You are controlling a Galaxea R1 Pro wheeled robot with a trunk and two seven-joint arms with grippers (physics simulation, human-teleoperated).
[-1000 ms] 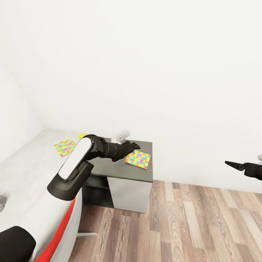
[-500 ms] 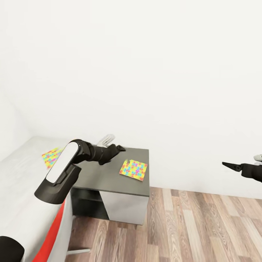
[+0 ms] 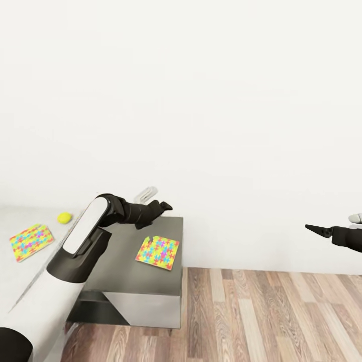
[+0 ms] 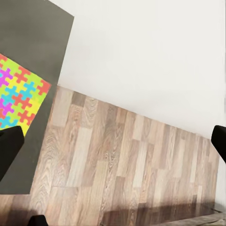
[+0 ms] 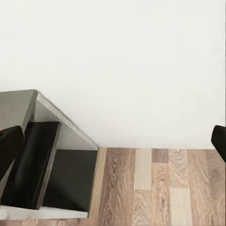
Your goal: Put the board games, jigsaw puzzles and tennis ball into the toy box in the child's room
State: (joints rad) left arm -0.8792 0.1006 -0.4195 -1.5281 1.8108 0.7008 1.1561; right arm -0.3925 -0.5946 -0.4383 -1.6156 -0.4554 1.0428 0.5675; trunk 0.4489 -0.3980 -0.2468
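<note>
A robot's black-and-white left arm (image 3: 85, 234) is reaching out over a low dark grey cabinet (image 3: 125, 271) against a white wall, its left pincer (image 3: 162, 206) hanging above the cabinet's far edge; in the left wrist view the dark fingertips (image 4: 10, 146) are standing wide apart with nothing between them. A thin square jigsaw puzzle of yellow, pink, blue and green pieces (image 3: 158, 252) is lying flat on the cabinet top, at about 6 o'clock from that pincer. A second multicoloured puzzle square (image 3: 30, 242) is resting on the pale grey marbled desk (image 3: 25, 286) at 9 o'clock, with a small yellow-green tennis ball (image 3: 64, 217) sitting near it toward the wall. At 3 o'clock the right pincer (image 3: 314, 229) is hovering over the wood plank floor (image 3: 271, 317), its tips showing far apart and empty in the right wrist view.
</note>
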